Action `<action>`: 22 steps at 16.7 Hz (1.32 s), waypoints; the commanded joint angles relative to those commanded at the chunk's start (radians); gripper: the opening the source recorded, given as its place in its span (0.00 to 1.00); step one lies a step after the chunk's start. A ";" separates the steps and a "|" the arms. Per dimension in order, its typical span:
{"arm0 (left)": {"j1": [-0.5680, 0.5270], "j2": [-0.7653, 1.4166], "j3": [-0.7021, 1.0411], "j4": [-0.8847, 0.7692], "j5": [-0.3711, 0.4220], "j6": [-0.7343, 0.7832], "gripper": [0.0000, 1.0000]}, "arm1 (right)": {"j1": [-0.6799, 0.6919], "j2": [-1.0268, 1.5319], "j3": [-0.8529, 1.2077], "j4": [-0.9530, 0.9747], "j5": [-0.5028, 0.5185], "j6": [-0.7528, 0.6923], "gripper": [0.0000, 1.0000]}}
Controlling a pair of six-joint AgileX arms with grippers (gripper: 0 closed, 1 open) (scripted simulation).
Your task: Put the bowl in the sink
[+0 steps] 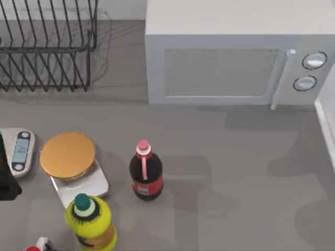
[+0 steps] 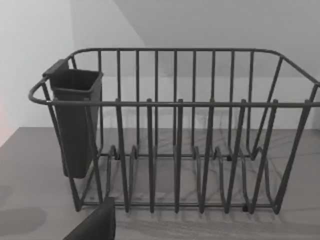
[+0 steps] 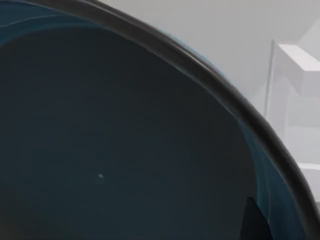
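Bowl (image 3: 125,150) | dark blue inside | dark curved rim | close to right wrist camera

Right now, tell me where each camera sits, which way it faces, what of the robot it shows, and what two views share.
Top view: above the table, looking down on the microwave, cola bottle and scale; a dark piece of the left arm at the left edge.
Left wrist view: on the left arm, facing the dish rack; a dark gripper part at the frame edge.
Right wrist view: on the right arm, close against the bowl.
Shared: the dish rack, in the top and left wrist views.
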 joint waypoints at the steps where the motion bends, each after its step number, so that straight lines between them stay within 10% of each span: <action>1: 0.000 0.000 0.000 0.000 0.000 0.000 1.00 | -0.012 0.075 -0.014 0.072 0.006 -0.005 0.00; 11: 0.000 0.000 0.000 0.000 0.000 0.000 1.00 | -0.138 0.320 -0.048 0.306 0.037 -0.025 0.00; 22: 0.000 0.000 0.000 0.000 0.000 0.000 1.00 | -0.138 0.320 -0.048 0.306 0.037 -0.025 0.83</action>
